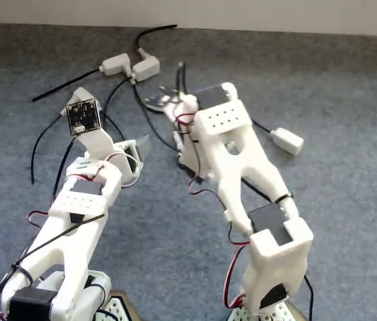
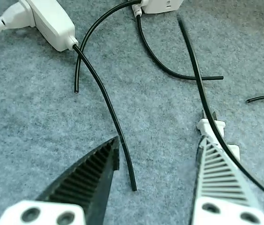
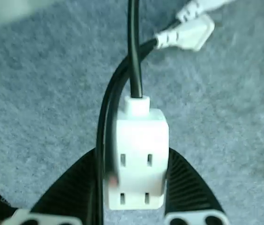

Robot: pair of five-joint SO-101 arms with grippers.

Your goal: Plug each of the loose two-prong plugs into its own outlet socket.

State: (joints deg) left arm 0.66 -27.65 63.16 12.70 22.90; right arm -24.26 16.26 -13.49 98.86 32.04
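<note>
My right gripper (image 3: 134,164) is shut on a white outlet socket block (image 3: 139,159), its slots facing the camera and a black cable (image 3: 133,47) running off its far end. In the high view this gripper (image 1: 166,100) sits mid-table toward the back. My left gripper (image 2: 159,143) is open low over the carpet, with a black cable end (image 2: 118,136) lying between its fingers. A white two-prong plug (image 2: 211,126) rests just off the tip of its white finger (image 2: 216,173). In the high view the left gripper (image 1: 137,152) is left of the right arm.
Two white socket blocks (image 1: 115,65) (image 1: 146,67) lie at the back, also seen in the left wrist view (image 2: 47,21) (image 2: 162,4). Another white block (image 1: 287,140) on a cable lies at the right. Black cables (image 1: 41,144) loop over the grey carpet. A white connector (image 3: 188,35) lies beyond the held block.
</note>
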